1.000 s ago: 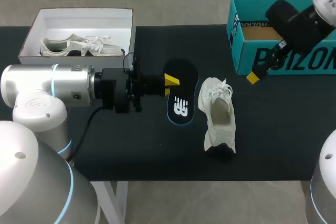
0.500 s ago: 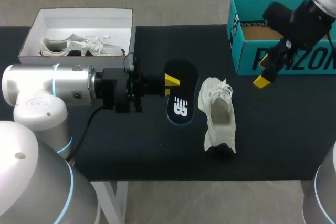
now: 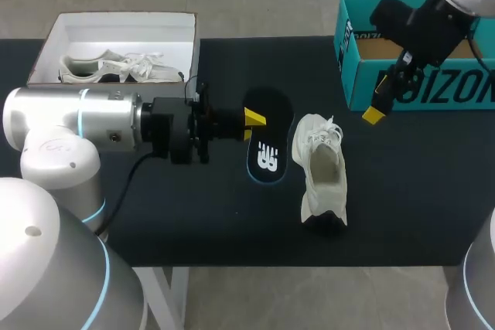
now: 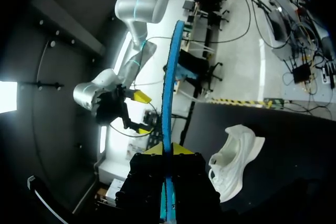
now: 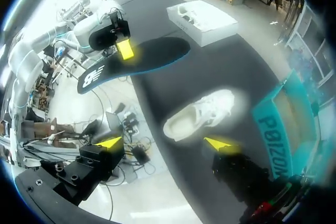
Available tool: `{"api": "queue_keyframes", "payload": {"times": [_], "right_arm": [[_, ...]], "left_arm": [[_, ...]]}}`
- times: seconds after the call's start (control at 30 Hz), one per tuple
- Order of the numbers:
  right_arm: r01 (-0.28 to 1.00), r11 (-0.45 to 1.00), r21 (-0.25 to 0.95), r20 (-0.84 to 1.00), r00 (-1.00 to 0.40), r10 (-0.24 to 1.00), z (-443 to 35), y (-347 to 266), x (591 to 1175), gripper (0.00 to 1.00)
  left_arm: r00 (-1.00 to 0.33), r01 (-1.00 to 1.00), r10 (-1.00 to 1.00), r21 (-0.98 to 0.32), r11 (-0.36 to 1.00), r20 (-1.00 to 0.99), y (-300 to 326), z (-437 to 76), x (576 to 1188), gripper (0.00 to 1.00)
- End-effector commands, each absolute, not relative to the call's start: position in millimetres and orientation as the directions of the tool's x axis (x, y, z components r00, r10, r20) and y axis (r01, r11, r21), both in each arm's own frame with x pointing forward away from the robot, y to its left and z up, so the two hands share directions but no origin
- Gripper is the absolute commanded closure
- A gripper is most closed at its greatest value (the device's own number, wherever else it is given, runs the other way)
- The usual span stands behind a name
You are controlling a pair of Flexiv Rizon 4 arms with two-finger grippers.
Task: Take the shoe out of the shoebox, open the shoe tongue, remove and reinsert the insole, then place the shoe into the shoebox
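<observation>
**Black foam insole out of the shoe, pinched in the left claw**

The insole (image 3: pixel 267 152) is a thin black pad with a blue rim, and it looks light and bendy. It is likely to droop or curl if gripped only at one end. A hold across its two flat faces near the middle, leaving the toe free to lead into the shoe's mouth, seems the safest. The left claw (image 3: pixel 252 123) has just such a hold. Its yellow tips are closed on the insole's side edge, one face each, and the pad runs out edge-on ahead of the fingers in the left wrist view.

The shoe (image 3: pixel 321 169) is white, soft-sided and probably easy to nudge. It lies on the black tabletop (image 3: pixel 402 191) with its opening facing up, and the insole hangs just beside it on the left arm's side, apart from it. It will likely need steadying at the heel or collar.

The right claw (image 3: pixel 380 104) hovers beyond the shoe on the right arm's side, fingers spread wide and holding nothing. The teal shoebox (image 3: pixel 363 44) stands behind that claw. A white box (image 3: pixel 54 32) holding a second shoe (image 3: pixel 108 67) sits well apart from the shoe, past the left arm.
</observation>
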State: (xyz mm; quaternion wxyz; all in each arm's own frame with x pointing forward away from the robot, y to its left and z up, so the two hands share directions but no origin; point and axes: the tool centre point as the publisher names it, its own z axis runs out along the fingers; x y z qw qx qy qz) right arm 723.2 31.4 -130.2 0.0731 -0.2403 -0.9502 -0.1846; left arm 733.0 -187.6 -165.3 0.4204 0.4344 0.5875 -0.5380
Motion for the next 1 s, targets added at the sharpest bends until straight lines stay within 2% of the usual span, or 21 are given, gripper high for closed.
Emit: {"api": "queue_keyframes", "payload": {"times": [0.03,1.0], "right_arm": [[0.484,0.817,0.313,0.229,-0.873,0.430,-131.3,31.7,724.6,0.00],[0.489,0.816,0.310,0.224,-0.871,0.437,-132.3,29.3,722.0,0.00]], "left_arm": [[-0.268,0.963,0.060,-0.266,0.044,-0.961,-189.1,-165.6,733.7,1.00],[-0.268,0.963,0.060,-0.266,0.044,-0.961,-189.1,-165.6,733.7,1.00]]}}
